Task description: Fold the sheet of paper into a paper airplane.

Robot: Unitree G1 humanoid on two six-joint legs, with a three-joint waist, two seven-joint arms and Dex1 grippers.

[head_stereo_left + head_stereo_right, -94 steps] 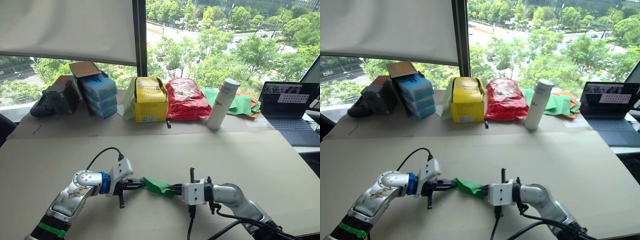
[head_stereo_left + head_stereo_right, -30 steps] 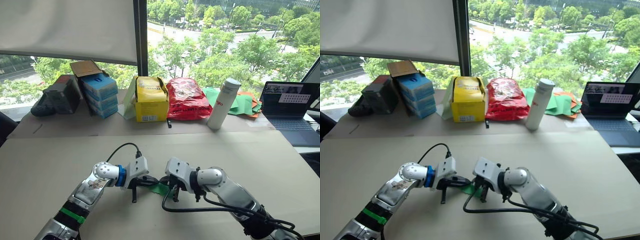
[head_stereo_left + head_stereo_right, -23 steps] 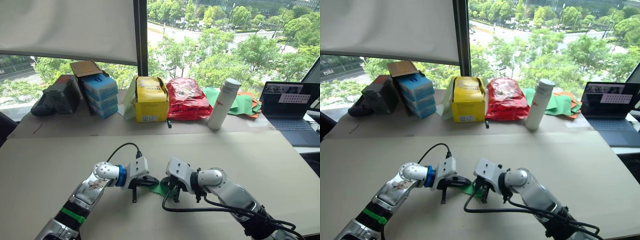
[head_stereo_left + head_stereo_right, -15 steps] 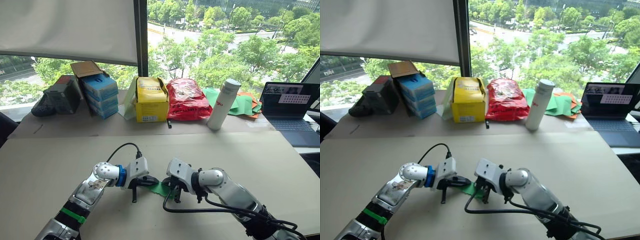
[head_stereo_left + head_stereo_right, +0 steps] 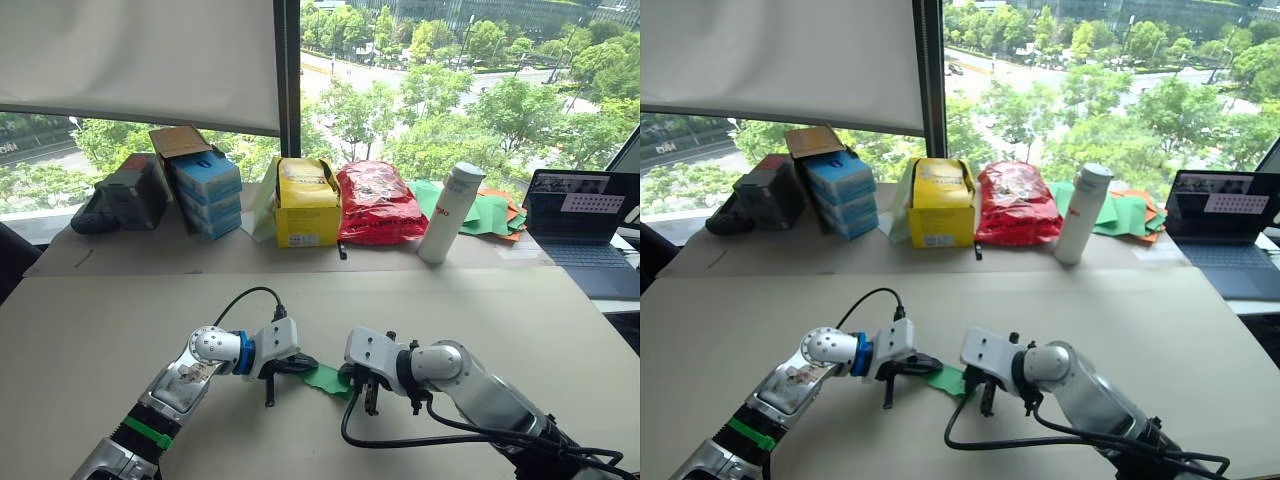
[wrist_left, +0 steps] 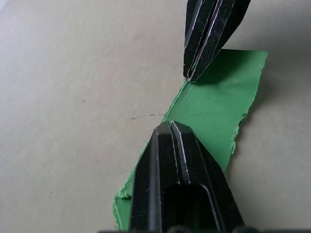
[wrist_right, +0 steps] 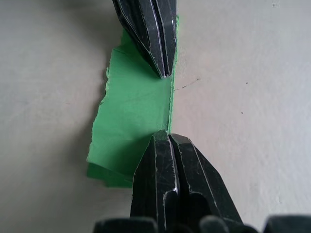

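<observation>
Your left end effector (image 5: 303, 364) was closed on one end of the green paper, and your right end effector (image 5: 353, 379) was pinched shut on the other end, tips facing each other along the long fold. Between them the folded green strip lay flat on the counter (image 5: 420, 300). You looked mid-crease; next, I judge, you needed to press along that edge without tearing it.
</observation>
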